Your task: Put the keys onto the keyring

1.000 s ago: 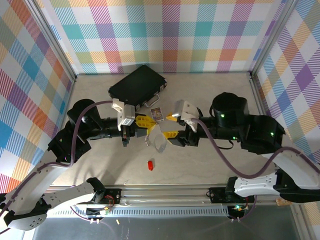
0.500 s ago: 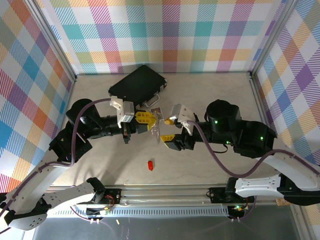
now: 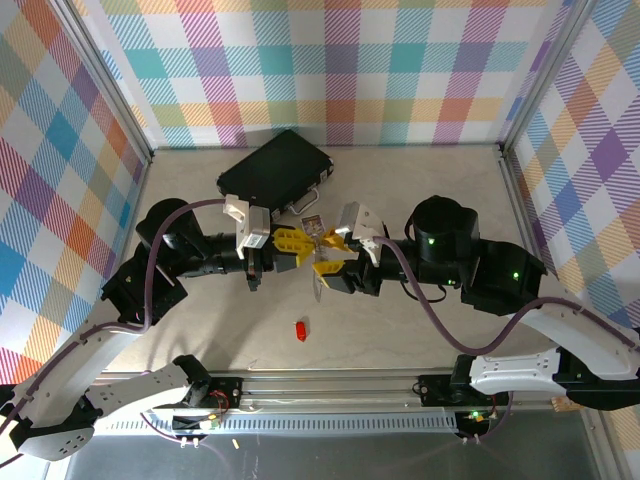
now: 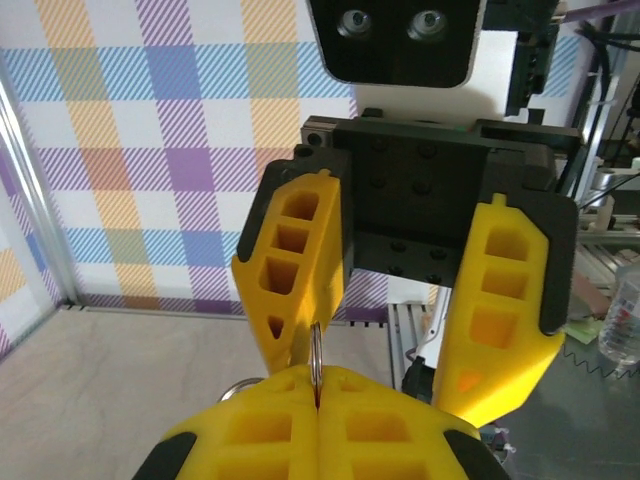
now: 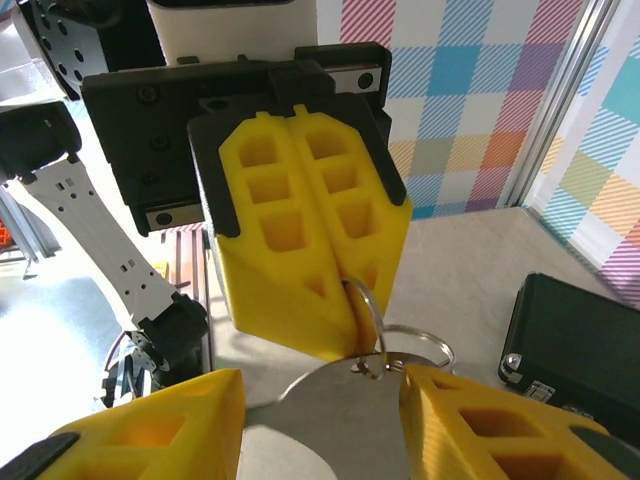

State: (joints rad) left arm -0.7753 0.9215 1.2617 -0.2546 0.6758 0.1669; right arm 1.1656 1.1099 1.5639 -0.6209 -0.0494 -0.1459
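Right wrist view: your left gripper [image 5: 338, 300] is clamped on the keyring [image 5: 378, 320], and the right gripper [image 5: 322, 385] stands partly open around its hanging metal tag [image 5: 330, 440], gripping nothing. The red key [image 3: 300, 329] lies by the table's near edge. You probably need to steady the ring, then fetch the key.

Black case [image 3: 275, 170] stands close behind the left hand [image 3: 298, 243].

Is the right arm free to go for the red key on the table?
Probably yes. The right claw is open, and the red key lies alone on bare table. It must first back off the keyring pinched by the left claw, which sits between its jaws.
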